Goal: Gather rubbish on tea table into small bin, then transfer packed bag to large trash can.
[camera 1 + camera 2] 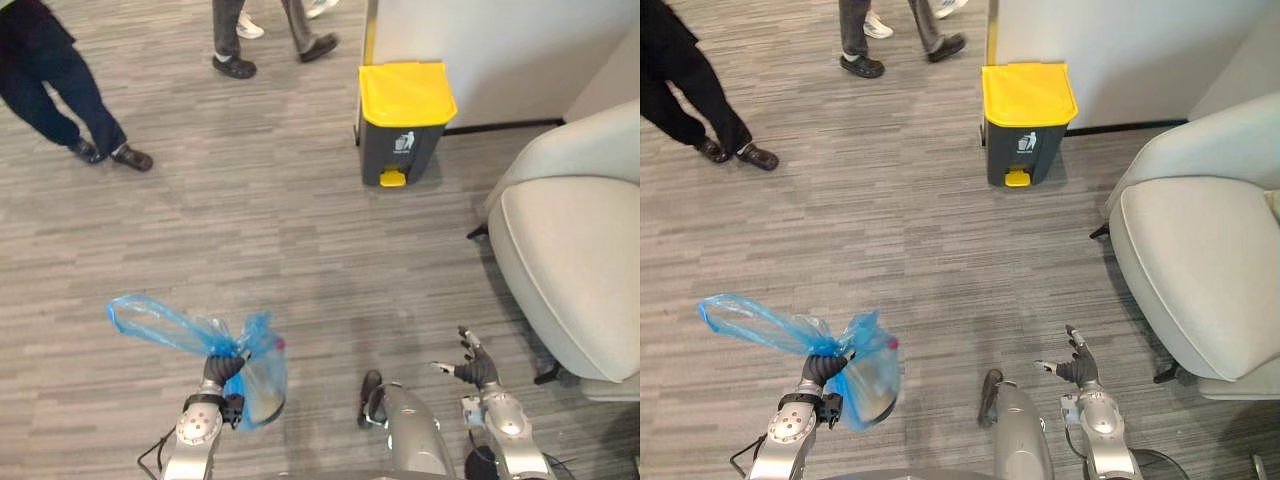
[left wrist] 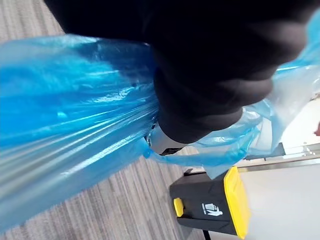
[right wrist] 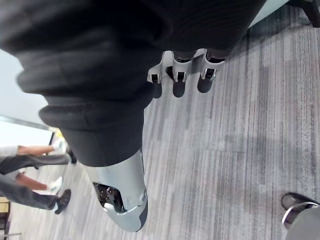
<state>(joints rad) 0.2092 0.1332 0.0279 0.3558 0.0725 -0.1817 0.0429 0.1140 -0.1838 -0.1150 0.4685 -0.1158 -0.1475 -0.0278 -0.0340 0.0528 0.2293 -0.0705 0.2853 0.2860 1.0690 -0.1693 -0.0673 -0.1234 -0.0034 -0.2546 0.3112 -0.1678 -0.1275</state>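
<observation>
Your office lounge: grey carpet floor (image 1: 280, 230), cream armchair (image 1: 570, 260), yellow-lidded pedal bin (image 1: 404, 122), people (image 1: 60, 90) standing around.

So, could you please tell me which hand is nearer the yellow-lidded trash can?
Right. The right hand hangs open, back from the trash can and slightly to its right; the left hand, clutching the blue bag, sits farther off to the left.

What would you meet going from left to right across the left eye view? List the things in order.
In order: person in dark trousers → blue bag → yellow-lidded trash can → pale armchair.
</observation>
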